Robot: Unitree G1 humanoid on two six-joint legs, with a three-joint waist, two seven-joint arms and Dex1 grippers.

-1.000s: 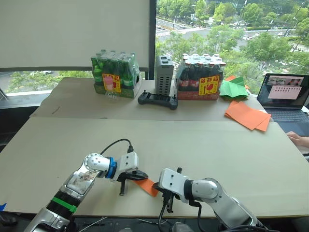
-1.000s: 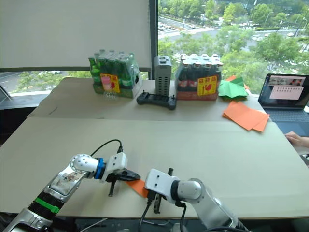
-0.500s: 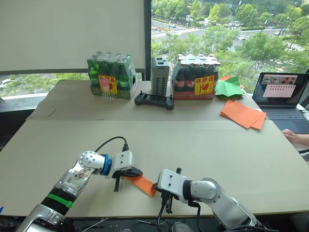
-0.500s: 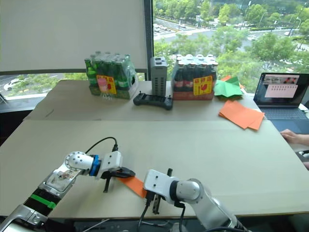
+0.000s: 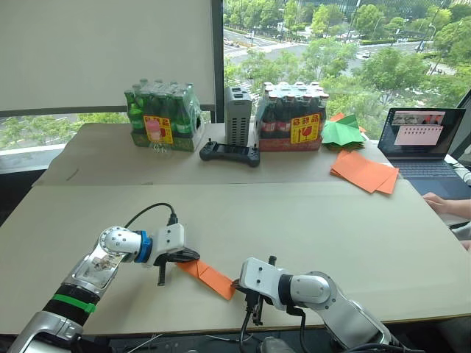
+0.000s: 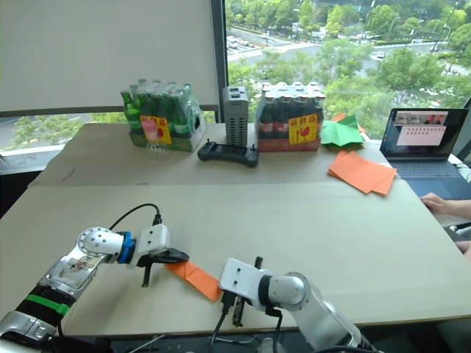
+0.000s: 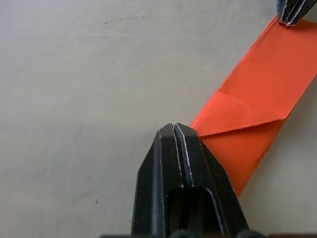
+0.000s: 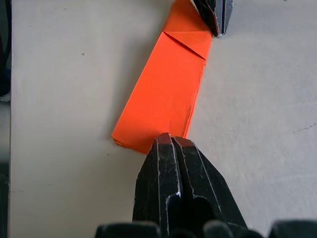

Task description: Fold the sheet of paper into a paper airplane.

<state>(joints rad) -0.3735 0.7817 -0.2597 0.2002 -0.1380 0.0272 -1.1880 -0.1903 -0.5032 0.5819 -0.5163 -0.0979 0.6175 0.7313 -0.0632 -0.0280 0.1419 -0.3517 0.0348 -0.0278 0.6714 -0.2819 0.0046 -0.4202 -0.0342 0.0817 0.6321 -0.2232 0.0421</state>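
1. Since a second ago the left gripper [image 5: 190,257] has drawn away toward the left of the frame, and the paper [image 5: 210,276] between the grippers now shows as a longer orange strip.
2. Left jaws are clenched, tips pressing the strip's pointed, folded end.
3. Right gripper [image 5: 237,283] is clenched too, tips on the strip's blunt end.
4. The paper lies flat on the table [image 5: 316,220], low and centre in the head views, slanting down to the right.
5. Farther back: a controller [image 5: 229,153], a grey box [image 5: 238,118], two bottle packs [image 5: 160,117], green paper shapes [image 5: 344,132], an orange pile [image 5: 363,170], a laptop [image 5: 422,142] at the right edge.
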